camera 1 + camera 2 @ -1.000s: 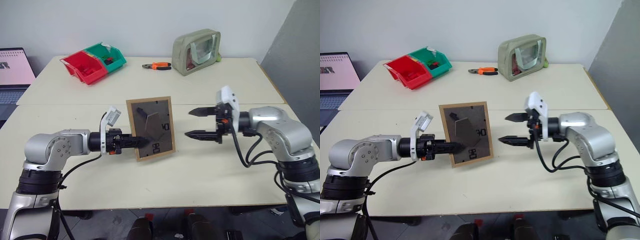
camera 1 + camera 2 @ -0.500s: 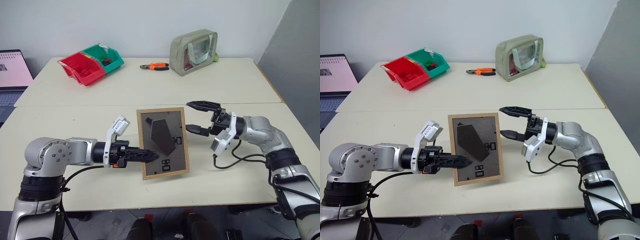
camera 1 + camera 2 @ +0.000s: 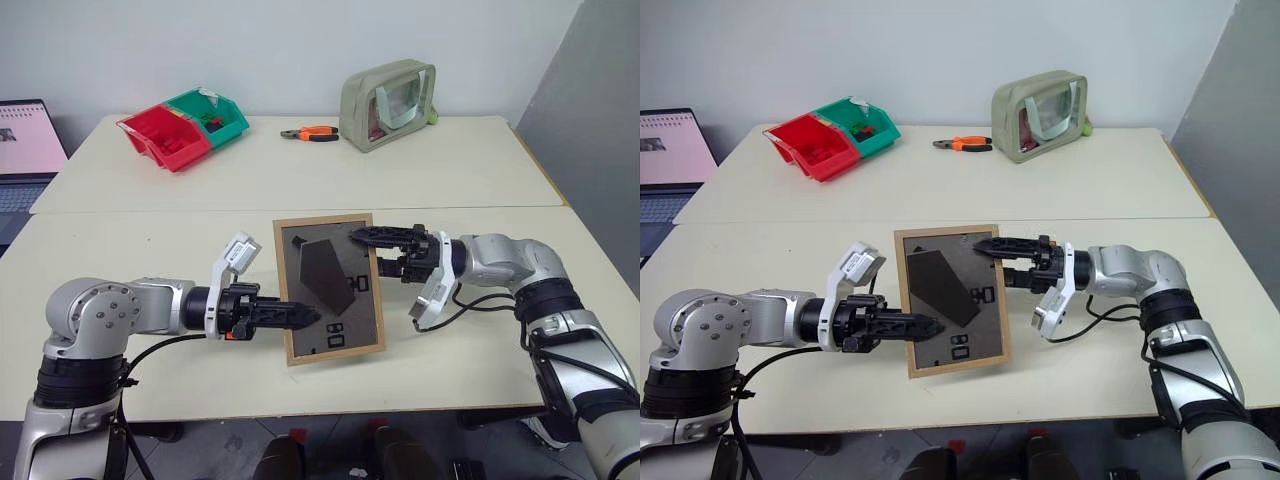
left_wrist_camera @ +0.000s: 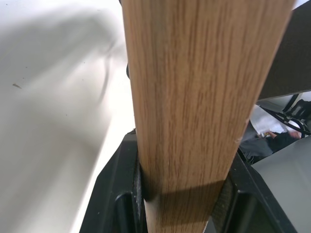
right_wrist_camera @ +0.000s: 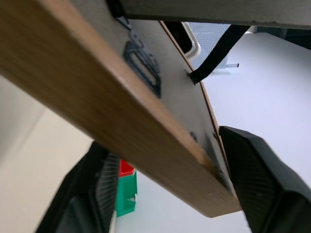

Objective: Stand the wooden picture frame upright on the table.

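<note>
The small, stiff, light-wood picture frame [image 3: 328, 288] looks light, its front probably fragile; the left end effector [image 3: 300, 316] pinches one side edge, the right end effector [image 3: 990, 261] straddles the opposite upper corner, not clamped.

Red bin [image 3: 160, 139], green bin [image 3: 212, 115], pliers [image 3: 309, 132], pouch [image 3: 388, 90], perhaps a laptop [image 3: 25, 150]

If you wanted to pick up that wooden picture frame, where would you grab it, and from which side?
Probably by its thin wooden side rails, coming in level from the sides. The wooden picture frame is a flat, upright panel, so fingers can straddle an edge, as the left gripper does. The right gripper straddles the opposite rail.
</note>
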{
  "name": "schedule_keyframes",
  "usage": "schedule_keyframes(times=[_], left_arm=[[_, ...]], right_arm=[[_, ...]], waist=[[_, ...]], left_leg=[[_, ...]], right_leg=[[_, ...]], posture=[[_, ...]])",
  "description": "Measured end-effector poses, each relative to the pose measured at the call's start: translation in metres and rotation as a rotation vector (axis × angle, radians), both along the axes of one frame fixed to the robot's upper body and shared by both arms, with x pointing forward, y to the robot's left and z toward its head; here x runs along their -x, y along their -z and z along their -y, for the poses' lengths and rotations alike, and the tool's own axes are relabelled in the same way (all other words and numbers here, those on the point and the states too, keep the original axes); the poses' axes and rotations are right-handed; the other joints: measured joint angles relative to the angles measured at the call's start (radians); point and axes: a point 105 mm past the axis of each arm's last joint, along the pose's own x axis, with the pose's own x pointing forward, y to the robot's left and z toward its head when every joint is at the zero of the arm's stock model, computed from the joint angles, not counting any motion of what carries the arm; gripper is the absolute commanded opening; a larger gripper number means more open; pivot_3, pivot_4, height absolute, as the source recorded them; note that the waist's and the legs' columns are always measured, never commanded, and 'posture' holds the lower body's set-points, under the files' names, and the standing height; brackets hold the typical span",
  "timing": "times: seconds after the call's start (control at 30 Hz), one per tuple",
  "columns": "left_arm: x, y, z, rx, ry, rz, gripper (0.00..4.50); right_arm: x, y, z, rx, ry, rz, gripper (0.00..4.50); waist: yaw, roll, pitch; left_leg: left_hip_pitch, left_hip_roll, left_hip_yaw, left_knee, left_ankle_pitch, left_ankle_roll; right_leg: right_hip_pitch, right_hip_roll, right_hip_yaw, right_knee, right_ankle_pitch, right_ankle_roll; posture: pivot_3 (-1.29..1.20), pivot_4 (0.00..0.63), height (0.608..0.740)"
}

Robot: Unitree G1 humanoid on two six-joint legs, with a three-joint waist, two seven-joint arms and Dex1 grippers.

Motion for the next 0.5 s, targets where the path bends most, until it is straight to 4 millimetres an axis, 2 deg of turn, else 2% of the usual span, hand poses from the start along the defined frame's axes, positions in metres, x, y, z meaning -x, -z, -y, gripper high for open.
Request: schedule_keyframes(times=[0.37, 0.43, 0.47, 0.5], left_arm=[[0.0011, -0.0002, 0.0032, 0.05, 0.008, -0.024, 1.28], [0.0007, -0.001, 0.003, 0.061, 0.006, -0.033, 1.98], [-0.0014, -0.0037, 0.0026, 0.076, -0.003, -0.041, 2.12], [-0.0063, -0.0075, -0.0017, 0.093, -0.032, -0.052, 2.41]], right_arm=[[0.0019, -0.0048, 0.0031, 0.02, -0.027, 0.044, 2.23], [0.0019, -0.006, 0.0031, 0.021, -0.03, 0.049, 2.2], [0.0016, -0.0067, 0.0049, 0.019, -0.028, 0.049, 2.13], [0.0012, -0.0075, 0.0066, 0.017, -0.024, 0.049, 1.91]], waist=[[0.0, 0.0, 0.0], [0.0, 0.0, 0.0], [0.0, 0.0, 0.0], [0.0, 0.0, 0.0]], left_leg=[[0.001, 0.0, 0.001, 0.0, 0.0, 0.0], [0.002, 0.0, 0.001, 0.0, 0.0, 0.0], [0.002, 0.0, 0.001, 0.001, 0.0, 0.0], [0.002, -0.001, 0.001, 0.001, 0.0, 0.0]], right_leg=[[0.0, 0.0, 0.001, 0.002, 0.0, 0.0], [0.0, 0.0, 0.002, 0.003, 0.0, 0.0], [0.0, 0.0, 0.001, 0.004, 0.0, -0.001], [0.0, 0.0, 0.001, 0.004, 0.0, -0.001]], posture=[[0.0, 0.15, 0.74], [0.0, 0.15, 0.74], [0.0, 0.15, 0.74], [0.0, 0.15, 0.74]])
